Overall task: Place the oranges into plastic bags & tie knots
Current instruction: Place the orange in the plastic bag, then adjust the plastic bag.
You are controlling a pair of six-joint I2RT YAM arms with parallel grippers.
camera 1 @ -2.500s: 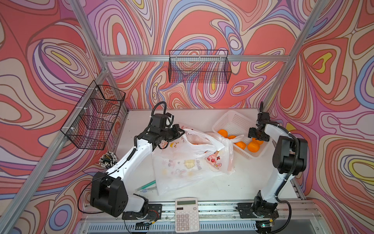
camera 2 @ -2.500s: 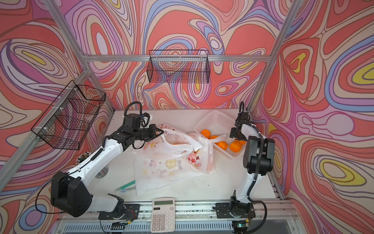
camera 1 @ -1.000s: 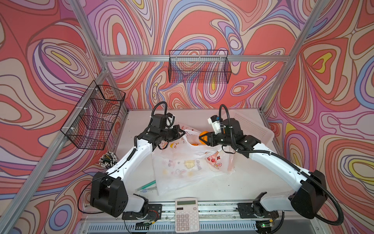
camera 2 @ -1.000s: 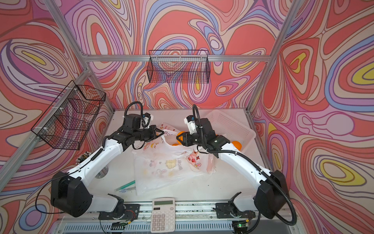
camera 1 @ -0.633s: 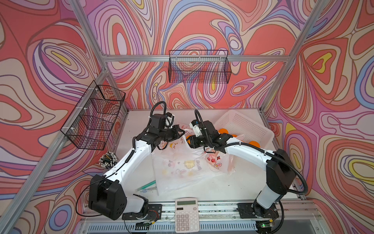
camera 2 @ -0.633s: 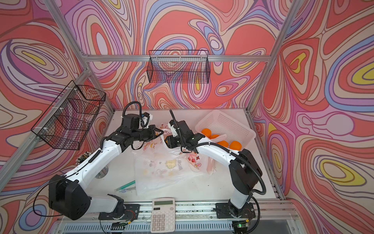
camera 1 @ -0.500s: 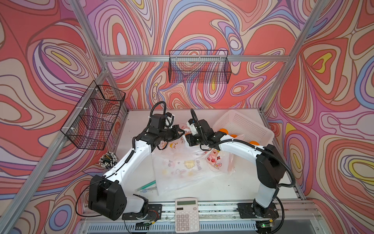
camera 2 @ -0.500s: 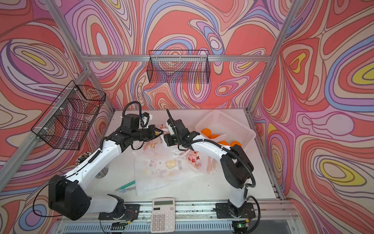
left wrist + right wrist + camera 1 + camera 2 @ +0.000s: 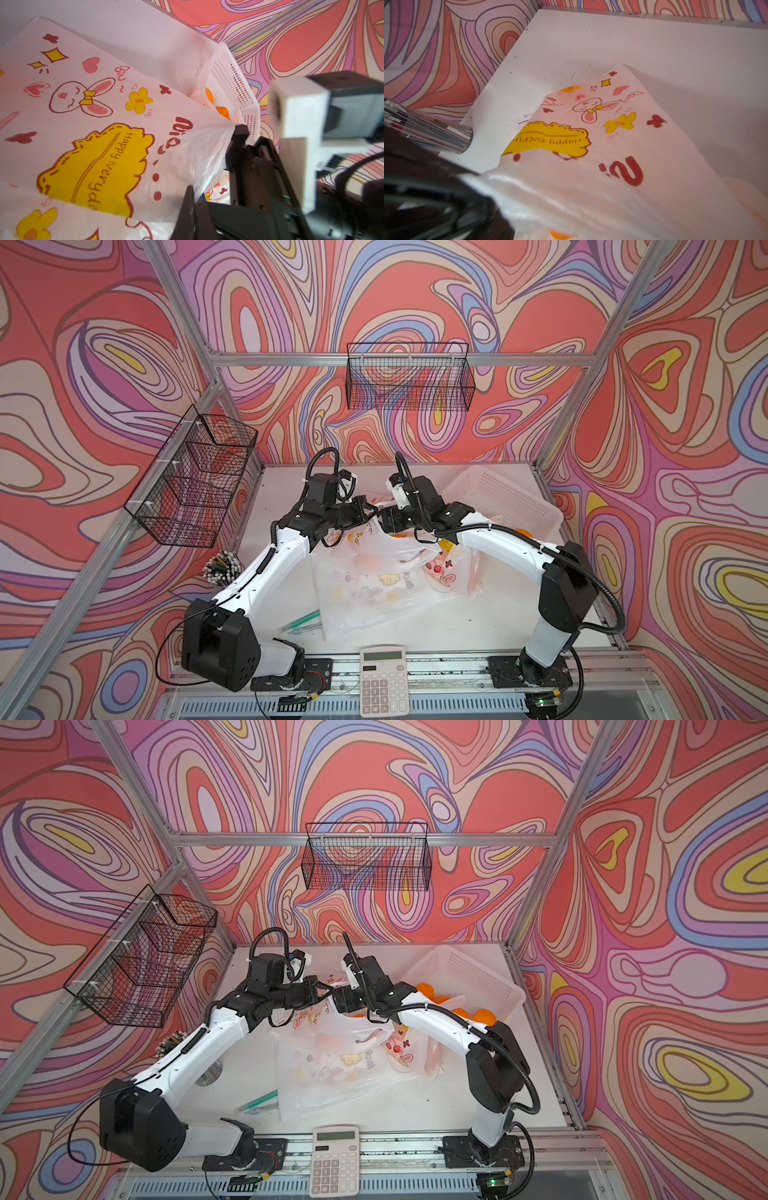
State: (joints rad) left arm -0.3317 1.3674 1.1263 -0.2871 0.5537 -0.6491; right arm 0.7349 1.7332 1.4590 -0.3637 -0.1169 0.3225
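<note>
A rabbit-printed plastic bag [image 9: 365, 593] is spread in the middle of the tabletop [image 9: 490, 626], its rim lifted and pinched by the closed left gripper [image 9: 371, 512]. An orange [image 9: 400, 536] is seen at the bag's mouth, under the right gripper [image 9: 384, 523], whose jaws are open. More oranges [image 9: 484, 1016] are kept in the perforated basket [image 9: 498, 497] at the far right corner.

Three bags [image 9: 365, 593]: a big one in front, a smaller one at its right, a flat one behind. About six oranges [image 9: 484, 1017] show, some half hidden. Two arms [image 9: 282, 556], two wire baskets [image 9: 409, 377], one plastic basket [image 9: 498, 497], one calculator [image 9: 382, 680], one cup [image 9: 222, 568] of pens too crowded to count, one loose pen [image 9: 301, 620]
</note>
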